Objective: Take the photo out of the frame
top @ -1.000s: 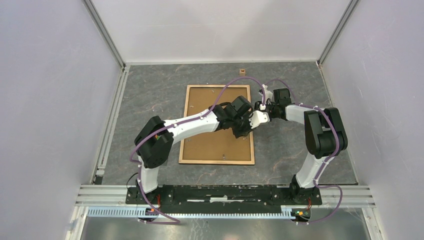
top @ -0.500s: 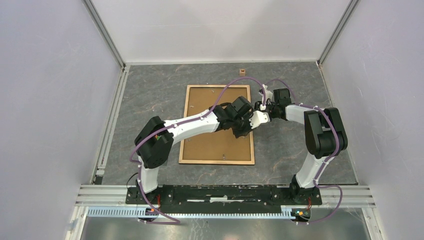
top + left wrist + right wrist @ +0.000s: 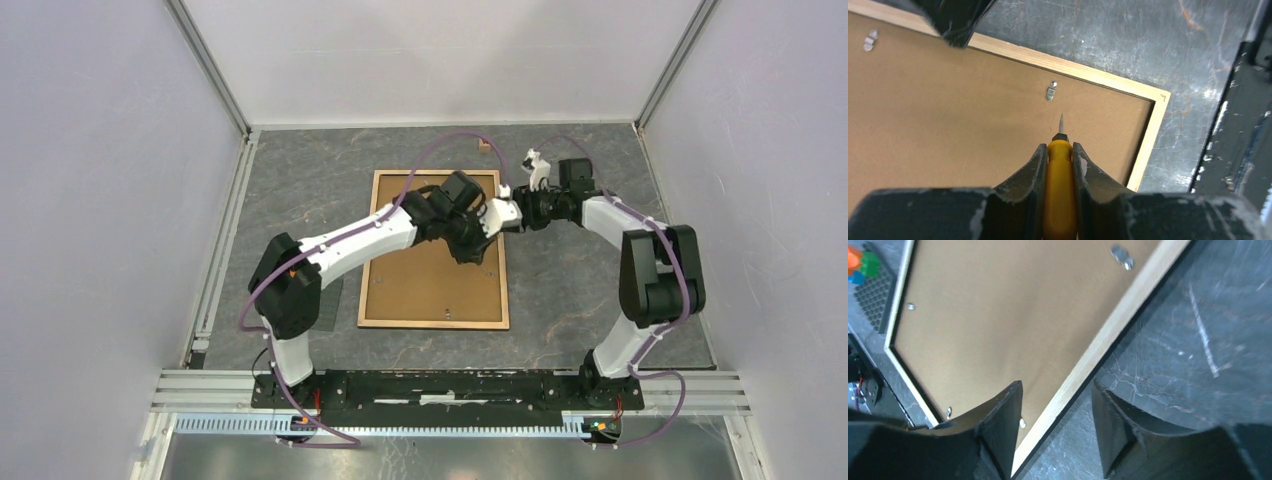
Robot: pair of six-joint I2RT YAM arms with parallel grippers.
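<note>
The frame (image 3: 420,290) lies face down on the table, brown fibreboard back up, edged in light wood. The photo is hidden under that back. My left gripper (image 3: 1059,147) is shut on a yellow-handled screwdriver (image 3: 1059,190). Its metal tip points at a small metal clip (image 3: 1050,90) near the frame's corner. From above, the left gripper (image 3: 468,245) hovers over the frame's right side. My right gripper (image 3: 1055,390) is open, its jaws either side of the frame's wooden edge (image 3: 1108,330). It shows from above (image 3: 497,218) at the frame's right edge.
More metal clips sit along the back's edges (image 3: 1122,255). A dark grey baseplate (image 3: 873,295) with coloured bricks lies beside the frame's left side. A small wooden block (image 3: 485,144) sits near the back wall. The right arm (image 3: 1243,125) is close to the frame's corner.
Both grippers have moved towards the far end of the frame along its right side. The left still holds the screwdriver; the right stays open.
</note>
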